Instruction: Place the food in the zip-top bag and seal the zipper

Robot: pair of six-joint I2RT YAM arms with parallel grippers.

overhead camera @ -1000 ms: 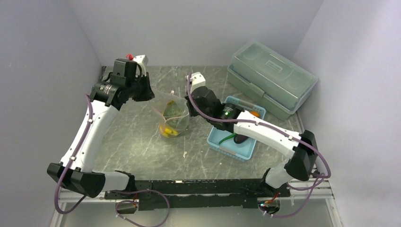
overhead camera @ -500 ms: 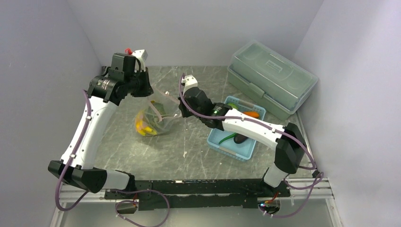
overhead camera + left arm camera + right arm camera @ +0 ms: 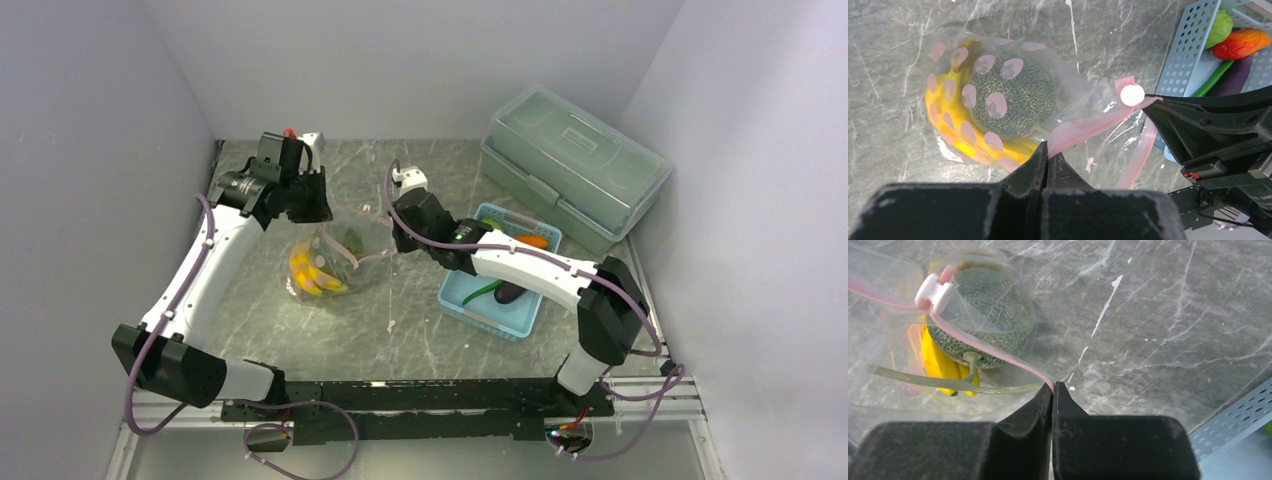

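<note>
The clear zip-top bag (image 3: 330, 262) hangs between my two grippers, its bottom near the table. Inside are yellow bananas (image 3: 950, 135) and a dark-green netted melon (image 3: 1015, 97); both also show in the right wrist view, bananas (image 3: 938, 362) and melon (image 3: 993, 310). My left gripper (image 3: 1048, 156) is shut on the pink zipper strip (image 3: 1088, 127). My right gripper (image 3: 1052, 386) is shut on the strip's other end (image 3: 998, 352). A white slider (image 3: 934, 290) sits on the strip. The lime-green fruit (image 3: 1220, 27), orange-red piece (image 3: 1243, 42), green vegetable (image 3: 1215, 80) and eggplant (image 3: 508, 293) lie in the basket.
A light blue perforated basket (image 3: 470, 300) stands right of the bag under my right arm. A large translucent grey-green lidded box (image 3: 575, 165) stands at the back right. Walls close the left, back and right sides.
Both grippers have carried the bag lower, so it now hangs closer to the table. The left gripper and the right gripper have both come down.
</note>
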